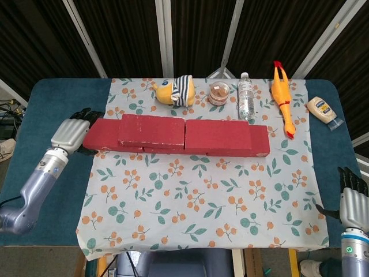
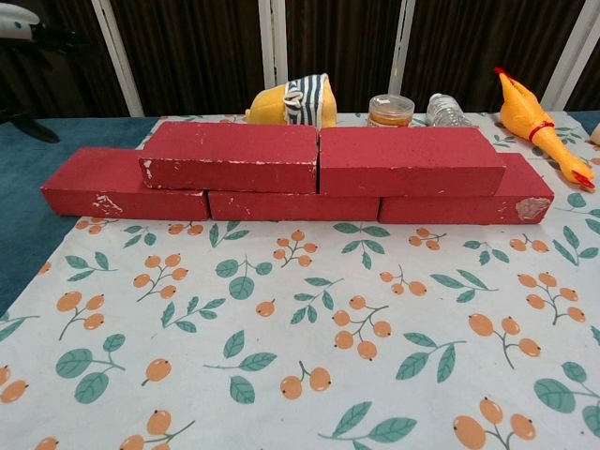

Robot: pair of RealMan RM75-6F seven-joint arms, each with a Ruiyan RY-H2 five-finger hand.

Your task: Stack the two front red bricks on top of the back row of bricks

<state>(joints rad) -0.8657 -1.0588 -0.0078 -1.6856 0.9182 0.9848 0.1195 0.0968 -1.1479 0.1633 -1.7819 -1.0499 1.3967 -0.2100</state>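
Note:
Two red bricks lie end to end on top of the back row: the left upper brick [image 1: 151, 130] [image 2: 232, 157] and the right upper brick [image 1: 218, 135] [image 2: 408, 160]. The bottom row [image 2: 127, 185] sticks out at both ends beneath them. My left hand [image 1: 72, 130] hovers open over the blue table just left of the row's left end, holding nothing. Only a sliver of that arm [image 2: 19, 19] shows at the top left of the chest view. My right hand [image 1: 351, 199] is open at the table's front right corner, far from the bricks.
Behind the bricks stand a striped yellow toy [image 1: 172, 90], a small jar [image 1: 219, 93], a water bottle [image 1: 246, 96], a rubber chicken [image 1: 282, 96] and a sauce bottle [image 1: 322, 109]. A floral cloth [image 1: 202, 202] covers the blue table [image 1: 46, 115].

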